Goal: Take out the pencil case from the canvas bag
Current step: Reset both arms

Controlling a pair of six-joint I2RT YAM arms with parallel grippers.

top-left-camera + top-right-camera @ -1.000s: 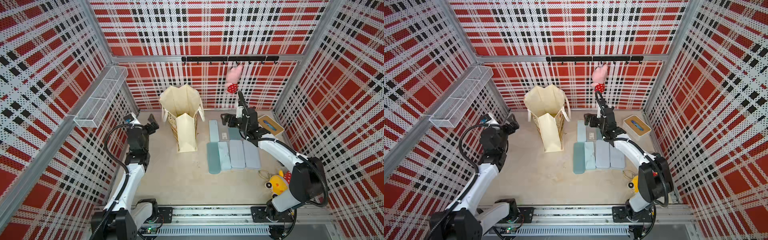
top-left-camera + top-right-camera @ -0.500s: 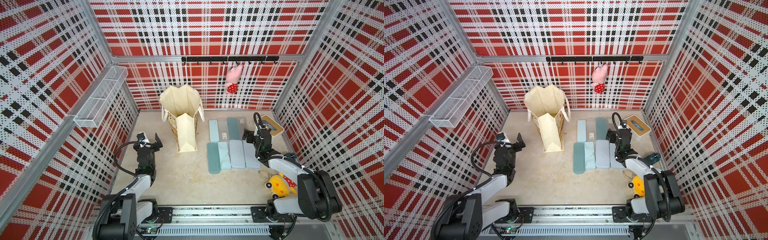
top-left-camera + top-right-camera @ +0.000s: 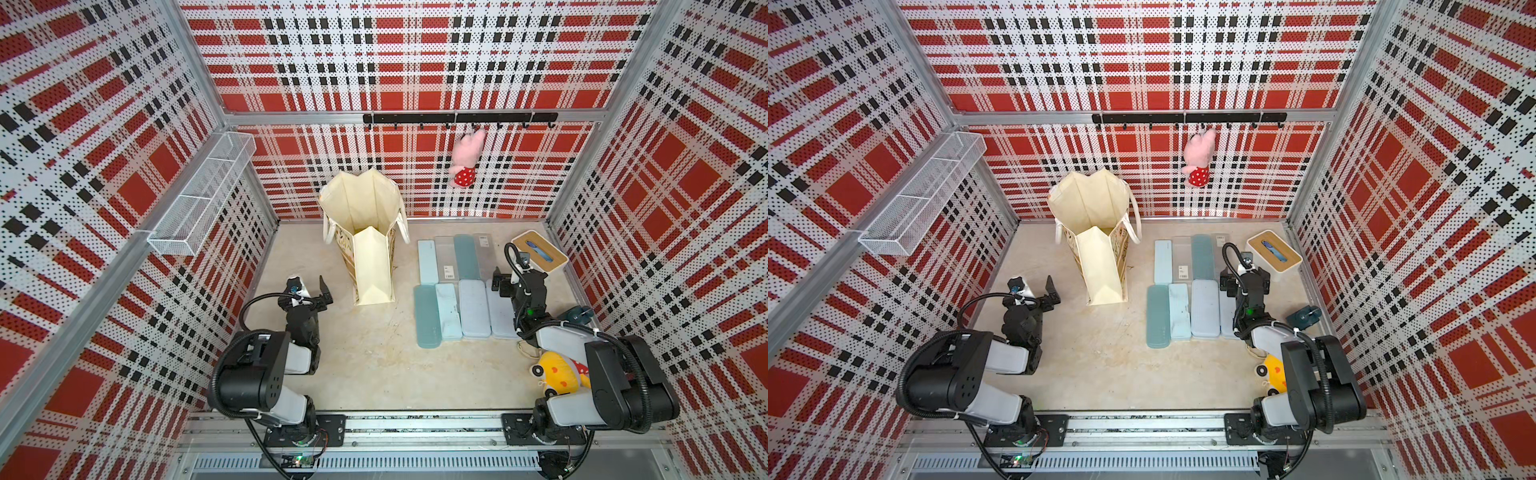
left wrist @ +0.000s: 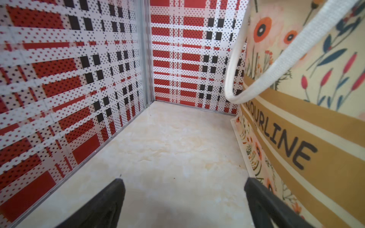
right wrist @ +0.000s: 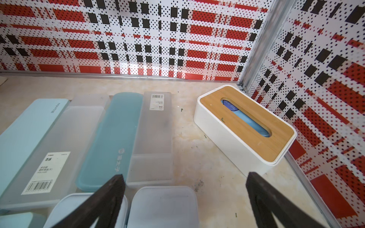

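The canvas bag stands upright at the back left in both top views, mouth open. Only cream lining shows inside it. Several pencil cases, pale blue, teal and frosted, lie in two rows on the table right of the bag. My left gripper is low over bare table just left of the bag's printed face, open and empty. My right gripper hangs open and empty over the right end of the near row of cases.
A white box with a wooden lid sits in the back right corner. A yellow plush toy and a dark blue object lie by the right arm. A pink plush hangs from the hook rail. A wire basket is on the left wall.
Both arms have folded back toward the front rail. The left gripper dropped away from the bag's side; the right gripper withdrew from the far row of cases. Both stayed open.
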